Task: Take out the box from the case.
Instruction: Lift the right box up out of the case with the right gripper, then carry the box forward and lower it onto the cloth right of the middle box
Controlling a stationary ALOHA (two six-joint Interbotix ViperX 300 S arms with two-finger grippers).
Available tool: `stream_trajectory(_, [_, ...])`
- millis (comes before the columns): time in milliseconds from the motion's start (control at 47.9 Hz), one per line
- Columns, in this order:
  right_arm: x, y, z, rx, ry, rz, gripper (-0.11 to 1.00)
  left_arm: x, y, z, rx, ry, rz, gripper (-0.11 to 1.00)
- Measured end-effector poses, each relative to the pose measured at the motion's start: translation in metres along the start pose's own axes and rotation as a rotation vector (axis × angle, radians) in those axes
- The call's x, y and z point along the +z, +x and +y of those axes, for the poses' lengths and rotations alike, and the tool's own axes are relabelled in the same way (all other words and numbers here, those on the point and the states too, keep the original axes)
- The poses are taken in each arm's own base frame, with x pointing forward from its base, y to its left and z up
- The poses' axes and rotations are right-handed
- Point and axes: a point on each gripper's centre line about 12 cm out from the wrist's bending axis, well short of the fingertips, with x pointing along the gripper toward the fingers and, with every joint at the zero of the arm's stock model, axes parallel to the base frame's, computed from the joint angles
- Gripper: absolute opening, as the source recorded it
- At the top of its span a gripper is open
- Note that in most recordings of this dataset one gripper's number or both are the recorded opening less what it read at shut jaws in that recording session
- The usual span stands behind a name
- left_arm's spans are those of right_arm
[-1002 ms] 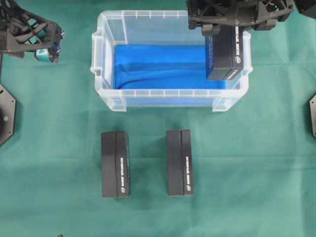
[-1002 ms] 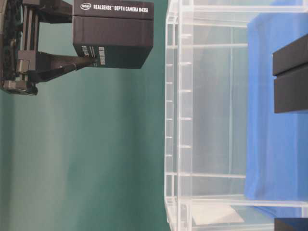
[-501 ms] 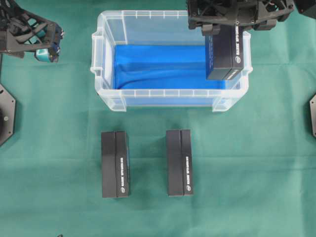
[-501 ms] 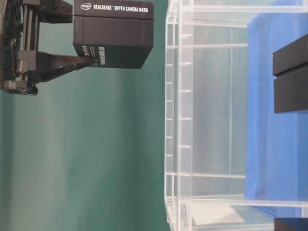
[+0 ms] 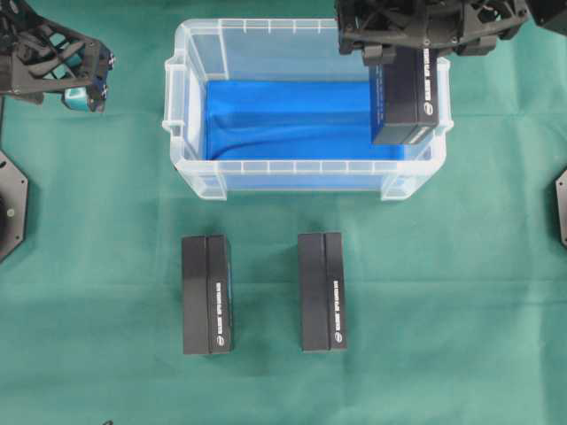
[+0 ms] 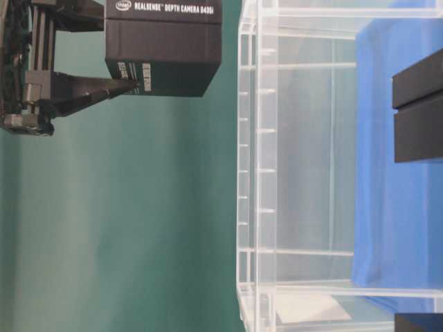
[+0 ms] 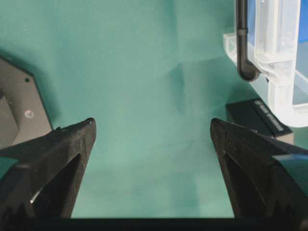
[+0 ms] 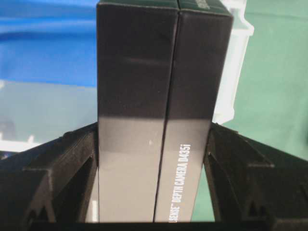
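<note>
A black box point(image 5: 406, 97) with white lettering hangs level over the right end of the case point(image 5: 301, 165), a clear plastic bin with a blue sheet point(image 5: 283, 119) on its bottom. My right gripper point(image 5: 403, 57) is shut on the box, one finger on each broad side point(image 8: 153, 130). In the table-level view the box point(image 6: 163, 52) is wholly above the case's rim point(image 6: 249, 166). My left gripper point(image 5: 84, 84) stays at the far left of the table, open and empty point(image 7: 151, 127).
Two more black boxes point(image 5: 207, 294) point(image 5: 322, 291) lie side by side on the green cloth in front of the case. Black base plates sit at the left edge point(image 5: 11, 208) and right edge point(image 5: 561, 205).
The held box has shifted very slightly toward the case's right rim. The left arm has not moved.
</note>
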Motion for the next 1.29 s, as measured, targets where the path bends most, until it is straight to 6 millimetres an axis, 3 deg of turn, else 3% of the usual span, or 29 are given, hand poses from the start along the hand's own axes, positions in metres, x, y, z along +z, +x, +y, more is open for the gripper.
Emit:
stream_trajectory(334, [-0.048,-0.006,0.004,-0.017,-0.049,-0.009,0.65,0.0,0.0,0.0,0.003,-0.002,0.001,0.96])
stream_trajectory(1064, [-0.173,-0.024,-0.014,-0.018,-0.07,-0.005,0.65,0.0,0.0,0.001,0.004,-0.001,0.002,0.96])
stream_trajectory(1294, [-0.182,-0.024,-0.015,-0.018,-0.075,-0.002,0.65,-0.001,0.0,0.0,0.004,0.0,0.002,0.96])
